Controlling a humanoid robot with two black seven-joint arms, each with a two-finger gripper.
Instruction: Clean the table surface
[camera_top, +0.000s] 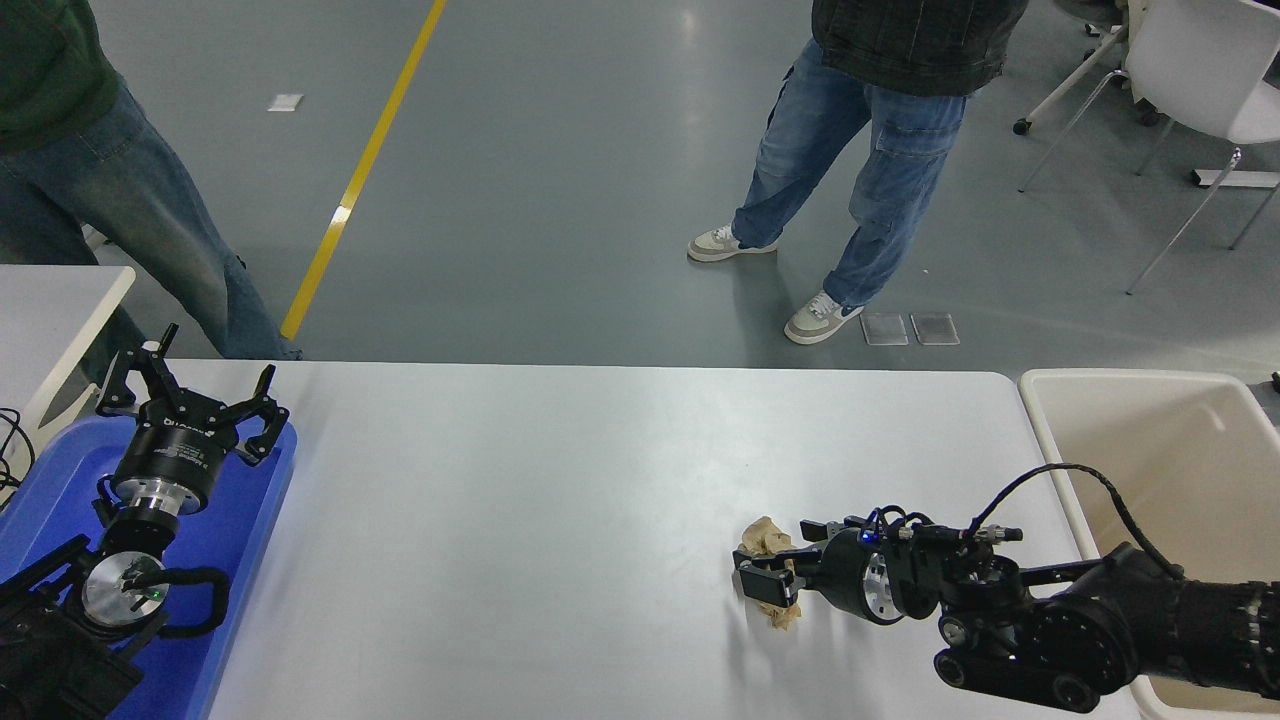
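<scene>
— Near the table surface (520, 500)'s front right corner, what's left?
— One crumpled brown paper wad (768, 585); the rest of the white top looks bare.
— Is the right gripper (768, 578) gripping it?
— Its fingers straddle the wad; whether they've clamped, I can't tell. The beige bin (1200, 400) waits off the right edge.
— And the left gripper (190, 405)?
— Spread wide, parked over the blue tray (240, 540).

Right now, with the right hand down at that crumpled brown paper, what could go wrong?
1. The right hand sits low around the crumpled brown paper, with wad showing on both sides of it; a partial pinch could tear it or leave scraps on the table surface.
2. Pressed this low, the fingertips may scrape the tabletop.
3. The beige bin is off the table's right edge; a loose grip could drop the paper on the way.
</scene>
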